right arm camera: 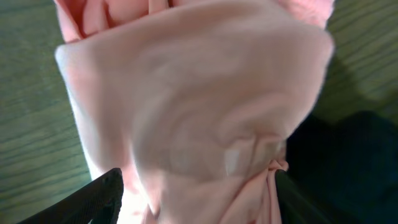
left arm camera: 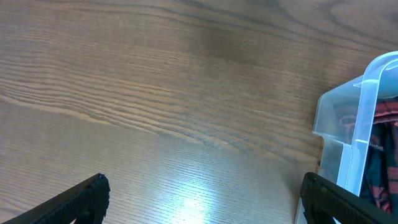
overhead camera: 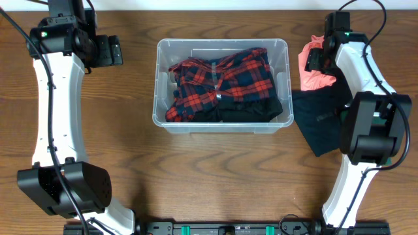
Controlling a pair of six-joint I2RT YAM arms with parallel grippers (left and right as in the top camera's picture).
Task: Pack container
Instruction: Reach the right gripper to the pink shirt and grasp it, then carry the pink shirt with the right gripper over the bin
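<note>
Wooden tabletop [left arm camera: 155, 93] beside container [left arm camera: 367, 118] rim

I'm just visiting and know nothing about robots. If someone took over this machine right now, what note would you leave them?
Left gripper: open, empty, over the table left of the bin.
Right gripper: fingers either side of the pink cloth, right of the bin; whether it grips cannot be told.
Done: the plaid shirt and a black garment lie in the bin.
Left: the pink cloth and the dark garment next to it are outside the bin and likely go in next.
</note>
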